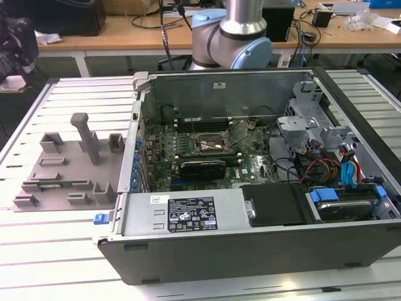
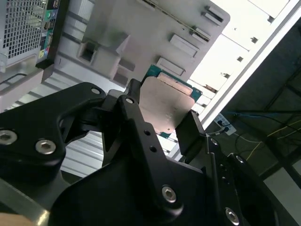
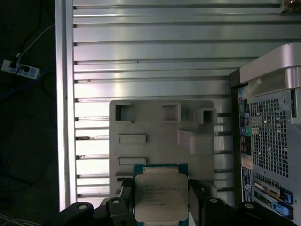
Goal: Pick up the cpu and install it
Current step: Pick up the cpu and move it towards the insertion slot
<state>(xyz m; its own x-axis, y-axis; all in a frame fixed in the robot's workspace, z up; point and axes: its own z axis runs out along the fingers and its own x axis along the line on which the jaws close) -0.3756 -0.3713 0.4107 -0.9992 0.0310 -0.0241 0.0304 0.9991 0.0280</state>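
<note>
The pincer is closed on the cpu. Its two black fingers press against opposite edges of the chip, and nothing else sits between them. In the second wrist view the silver-grey metal top is turned towards the camera, with a thin green rim showing along the far edge. The chip sits squarely in the grip, about level with the fingertips.

In the first wrist view the cpu is held up in the air, clear of everything. The grey fixture tray lies well below and behind it, flat on the slatted metal desk. The chip lines up with the tray's near edge. The perforated back panel of the computer case stands just beside the tray. A power strip lies on the dark floor beyond the edge of the desk.

In the exterior view, the same tray is at the view's left and the open case at its right, the two almost touching. Inside the case the black-framed motherboard socket sits near the middle of the green board, just beside a row of memory slots. The grey and blue arm rises behind the case.
</note>
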